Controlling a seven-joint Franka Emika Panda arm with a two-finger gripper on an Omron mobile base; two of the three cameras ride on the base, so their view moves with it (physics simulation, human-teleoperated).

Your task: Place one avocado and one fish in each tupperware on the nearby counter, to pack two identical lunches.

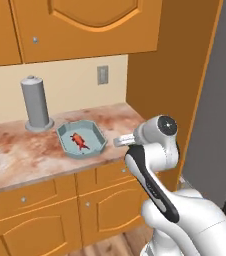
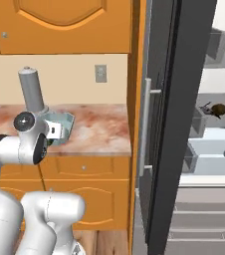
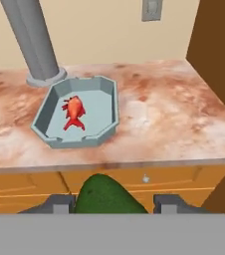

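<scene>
Bright green rounded avocado (image 3: 106, 195) sits nearest the lens, pinched between the two dark finger tips of the claw (image 3: 112, 204), one tip on each side. Ahead of the claw and slightly left: pale blue-grey shallow tupperware tray (image 3: 100, 135) on the mottled reddish-brown stone counter (image 3: 174, 119), red-orange fish (image 3: 73, 112) lying inside it. Beyond the tray, further left: upright grey cylinder (image 3: 32, 37) on a round foot, just beside the tray's far corner. Wall outlet (image 3: 152, 9) ahead on the cream backsplash. To the claw's right, an orange wooden side panel (image 1: 185, 60) closes off the counter end. Past it, a dark brown-olive fish (image 2: 219, 109) sits on a grey fridge shelf (image 2: 219, 121), well apart from the claw.
</scene>
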